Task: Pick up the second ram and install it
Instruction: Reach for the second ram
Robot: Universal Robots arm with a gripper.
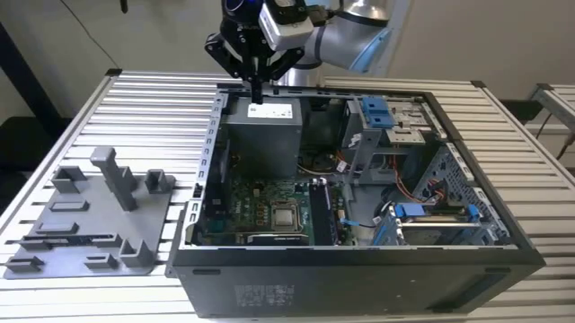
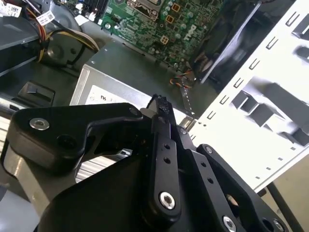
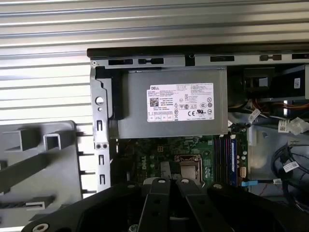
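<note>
My gripper (image 1: 257, 94) hangs over the back of the open computer case (image 1: 359, 259), just above the grey power supply (image 1: 262, 134). Its black fingers (image 2: 161, 108) are pressed together with nothing between them in both wrist views. A thin dark bluish stick, seemingly the second ram (image 1: 79, 238), lies in a slot of the grey fixture plate (image 1: 90, 259) at the exterior view's left, well away from the gripper. The memory slots (image 3: 226, 157) sit beside the processor socket (image 3: 187, 166) on the green motherboard (image 1: 260, 202). One dark stick (image 1: 320, 208) stands in the slots.
The fixture plate carries upright pegs and a tall post (image 1: 117, 178). Inside the case are blue drive brackets (image 1: 378, 111), loose cables (image 1: 422, 195) and the metal side frame (image 3: 100, 140). The case stands on a slatted metal table (image 1: 153, 108).
</note>
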